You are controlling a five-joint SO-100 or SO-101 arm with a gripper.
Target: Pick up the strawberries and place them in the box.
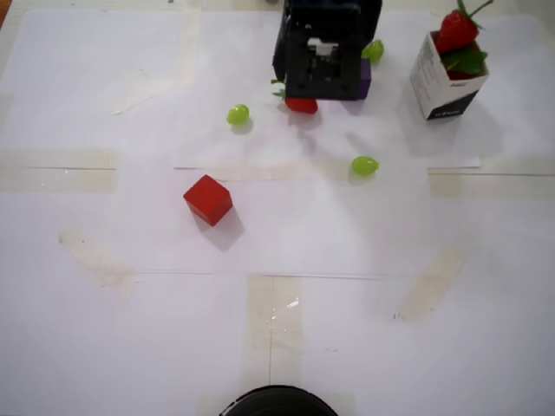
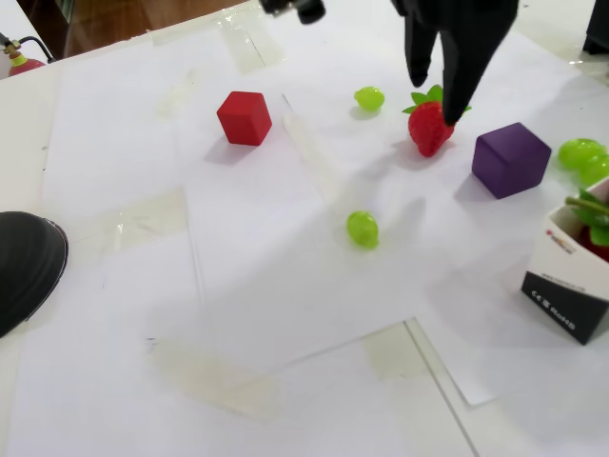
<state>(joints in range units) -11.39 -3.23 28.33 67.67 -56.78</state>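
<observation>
One strawberry (image 2: 429,129) lies on the white paper beside the purple cube (image 2: 511,159). My gripper (image 2: 437,103) hangs open right above it, one black finger (image 2: 418,52) left of its leafy top and the other over its right side. In the overhead view the arm's black wrist (image 1: 323,52) covers most of this strawberry (image 1: 302,105), leaving only its red lower part and some leaves showing. The box (image 1: 444,82) stands at the top right with a strawberry (image 1: 456,30) sticking out of its mouth. The fixed view shows only part of the box (image 2: 567,281) at the right edge.
A red cube (image 1: 208,199) sits left of centre. Green grapes lie scattered: one (image 1: 238,113) left of the arm, one (image 1: 364,165) below it, one (image 1: 375,50) beside the purple cube (image 1: 362,80). A black round object (image 2: 24,267) is at the near edge.
</observation>
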